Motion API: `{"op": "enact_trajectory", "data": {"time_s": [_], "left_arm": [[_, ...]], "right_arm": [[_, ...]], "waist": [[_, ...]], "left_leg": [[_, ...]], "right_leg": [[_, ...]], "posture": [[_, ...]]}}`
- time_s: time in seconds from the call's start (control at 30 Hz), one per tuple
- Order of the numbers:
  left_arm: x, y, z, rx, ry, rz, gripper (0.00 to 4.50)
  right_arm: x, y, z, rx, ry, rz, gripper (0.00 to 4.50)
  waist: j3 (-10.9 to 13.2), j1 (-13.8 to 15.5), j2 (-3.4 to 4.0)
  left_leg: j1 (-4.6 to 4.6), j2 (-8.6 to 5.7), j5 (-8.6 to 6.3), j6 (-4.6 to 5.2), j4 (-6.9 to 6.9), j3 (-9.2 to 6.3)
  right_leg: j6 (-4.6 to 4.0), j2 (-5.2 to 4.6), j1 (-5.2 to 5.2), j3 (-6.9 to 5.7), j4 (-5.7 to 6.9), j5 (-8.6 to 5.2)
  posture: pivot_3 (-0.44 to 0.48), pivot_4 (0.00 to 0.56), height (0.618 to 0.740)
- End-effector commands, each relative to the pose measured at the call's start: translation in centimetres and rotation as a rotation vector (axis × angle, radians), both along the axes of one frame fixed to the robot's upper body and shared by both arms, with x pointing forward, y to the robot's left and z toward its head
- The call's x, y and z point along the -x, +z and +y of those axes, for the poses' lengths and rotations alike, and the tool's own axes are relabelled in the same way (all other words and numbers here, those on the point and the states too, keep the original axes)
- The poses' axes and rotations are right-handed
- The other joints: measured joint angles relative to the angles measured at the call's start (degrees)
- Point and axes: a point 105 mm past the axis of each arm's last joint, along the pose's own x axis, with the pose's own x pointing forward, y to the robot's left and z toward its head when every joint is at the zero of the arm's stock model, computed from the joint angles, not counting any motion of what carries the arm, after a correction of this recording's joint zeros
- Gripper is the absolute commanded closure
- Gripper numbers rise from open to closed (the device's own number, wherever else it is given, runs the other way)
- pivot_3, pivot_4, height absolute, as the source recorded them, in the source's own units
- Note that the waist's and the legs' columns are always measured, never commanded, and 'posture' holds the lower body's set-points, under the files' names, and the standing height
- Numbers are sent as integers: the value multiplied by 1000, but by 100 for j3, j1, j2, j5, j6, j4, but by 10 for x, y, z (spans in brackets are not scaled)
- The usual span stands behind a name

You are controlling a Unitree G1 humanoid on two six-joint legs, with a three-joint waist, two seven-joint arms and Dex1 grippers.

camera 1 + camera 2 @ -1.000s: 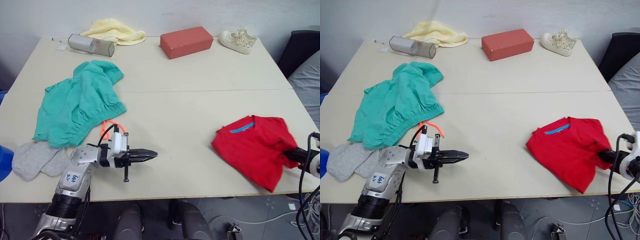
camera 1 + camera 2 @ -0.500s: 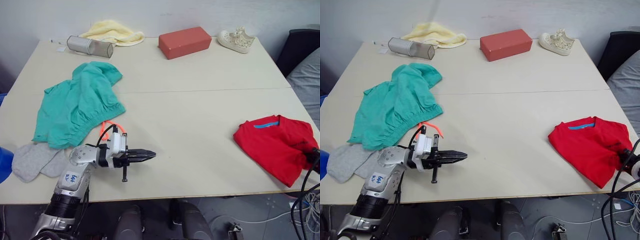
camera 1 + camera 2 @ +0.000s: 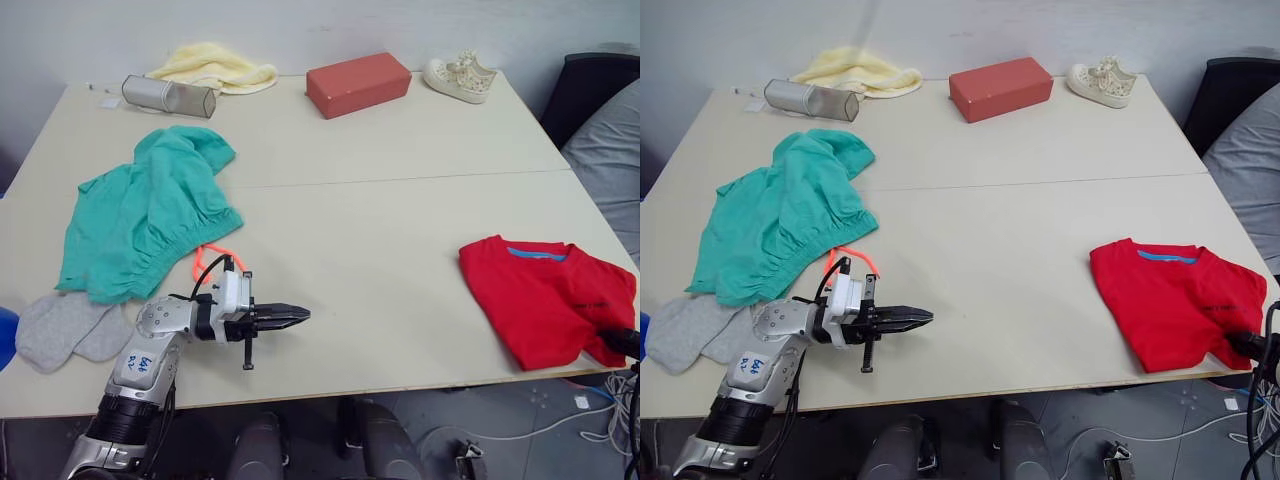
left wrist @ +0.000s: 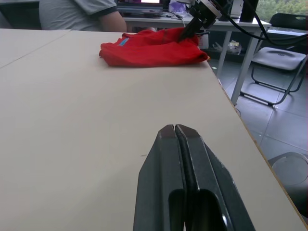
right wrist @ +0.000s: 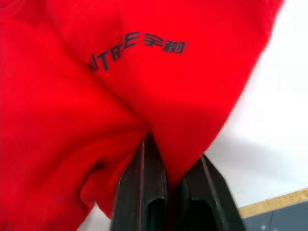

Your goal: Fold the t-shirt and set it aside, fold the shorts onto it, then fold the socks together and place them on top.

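My right gripper (image 5: 161, 166) pinches a fold of the soft, limp bright red cotton t-shirt (image 3: 545, 300), which lies folded at the table's (image 3: 380, 200) near right corner. Light cloth, best held at doubled hems. My left gripper (image 3: 290, 316), fingers pressed together, hovers low, arm outstretched, near the teal green fabric shorts (image 3: 140, 220).
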Motion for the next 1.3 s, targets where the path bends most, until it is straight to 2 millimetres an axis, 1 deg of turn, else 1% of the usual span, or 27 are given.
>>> {"op": "enact_trajectory", "data": {"time_s": [0.03, 0.07, 0.1, 0.13, 0.17, 0.23, 0.27, 0.33, 0.4, 0.43, 0.53, 0.63, 0.73, 0.8, 0.9, 0.93, 1.07, 1.1, 1.17, 1.3], "left_arm": [[4, 5, -4, 12, -18, -20, 4500], [4, 6, -3, 12, -19, -19, 4500], [5, 6, -3, 11, -21, -18, 4500], [5, 6, -3, 11, -22, -17, 4500], [6, 6, -2, 10, -21, -13, 4500], [7, 5, -1, 7, -22, -6, 4500], [7, 5, -1, 6, -22, -4, 4500], [8, 5, 0, 7, -21, 1, 4500], [9, 4, -1, 9, -21, 5, 4500], [9, 4, -1, 9, -21, 7, 4500], [10, 4, -1, 11, -18, 10, 4500], [10, 5, 0, 10, -13, 11, 4500], [11, 6, 1, 8, -9, 13, 4500], [11, 7, 3, 6, -2, 13, 4500], [11, 8, 4, 4, 10, 13, 4500], [11, 8, 5, 3, 12, 12, 4500], [10, 10, 7, -1, 25, 8, 4500], [9, 10, 7, -2, 25, 7, 4500], [9, 12, 7, -1, 30, 4, 4500], [9, 13, 8, -2, 36, 1, 4500]], "right_arm": [[-3, 13, 2, 58, 90, -36, 3021], [1, 12, -4, 157, 125, -13, 2686], [5, 16, -13, 293, 179, -16, 2325], [8, 19, -18, 387, 228, -17, 1968], [13, 23, -28, 498, 261, 1, 1604], [19, 35, -43, 650, 291, -18, 860], [21, 43, -48, 715, 307, -35, 585], [21, 57, -54, 796, 315, -103, 585], [18, 68, -49, 800, 321, -202, 585], [16, 71, -40, 785, 355, -258, 585], [15, 65, -8, 714, 480, -350, 585], [14, 56, 10, 687, 518, -387, 1155], [17, 35, 18, 679, 537, -322, 2245], [17, 18, 20, 711, 534, -268, 2970], [15, 5, 21, 723, 501, -236, 4061], [14, 2, 25, 726, 513, -238, 4419], [9, -21, 55, 669, 565, -254, 4468], [7, -24, 61, 659, 576, -262, 4468], [2, -27, 71, 638, 584, -290, 4468], [-6, -27, 82, 626, 589, -321, 4468]], "waist": [[0, 1, 2], [-1, 6, 2], [-2, 8, 7], [-2, 32, 17], [-3, 38, 23], [2, 25, 36], [2, 17, 36], [2, 4, 35], [3, -27, 35], [3, -49, 36], [3, -76, 33], [4, -79, 39], [4, -80, 50], [4, -89, 49], [4, -115, 48], [2, -119, 52], [2, -139, 57], [1, -146, 51], [-4, -154, 31], [-8, -151, 14]], "left_leg": [[1, 1, 2, -1, 0, 0], [1, 1, 4, -2, 0, 0], [1, 1, 5, -1, 0, -1], [1, 0, 5, -1, -1, -1], [-1, -4, 6, 0, -1, -3], [1, -16, 5, 3, -4, -1], [2, -19, 5, 4, -4, 2], [4, -21, 7, 1, -2, 5], [7, -20, 8, -2, -2, 9], [10, -19, 9, -4, -3, 9], [12, -10, 15, -14, -6, 1], [13, -7, 15, -14, -7, -2], [12, -15, 11, -14, -5, -1], [12, -19, 7, -11, -3, 0], [11, -20, 6, -12, -2, 0], [10, -20, 6, -12, -3, -1], [15, -18, 13, -11, -3, -2], [18, -17, 13, -13, -1, -1], [22, -16, 14, -21, -2, -2], [26, -16, 18, -31, 0, -2]], "right_leg": [[-1, 1, 0, 1, 0, 0], [-2, 2, 0, 2, 0, 0], [-2, 2, 0, 2, 0, 1], [-3, 2, 0, 2, 0, 0], [-2, -1, 0, 0, 0, 0], [7, -7, 0, 1, 0, -5], [10, -8, 0, 4, 0, -6], [13, -9, 0, 9, 0, -5], [13, -8, 0, 15, 0, -4], [12, -7, 1, 18, 0, -4], [6, 0, 3, 15, 1, -2], [1, 0, 4, 13, 4, 0], [1, -10, 4, 14, 5, 1], [3, -15, 4, 15, 5, 2], [2, -17, 4, 15, 5, 3], [2, -17, 4, 15, 5, 3], [-5, -14, 3, 15, 17, -1], [-6, -13, 3, 16, 24, -2], [-9, -10, 3, 18, 32, -3], [-21, -10, 4, 18, 36, 4]], "posture": [[0, 150, 740], [0, 150, 740], [0, 150, 740], [0, 150, 740], [0, 150, 740], [0, 150, 740], [0, 150, 740], [0, 150, 740], [0, 150, 740], [0, 150, 740], [0, 150, 740], [0, 150, 740], [0, 150, 740], [0, 150, 740], [0, 150, 740], [0, 150, 740], [0, 150, 740], [0, 150, 740], [0, 150, 740], [0, 150, 740]]}}
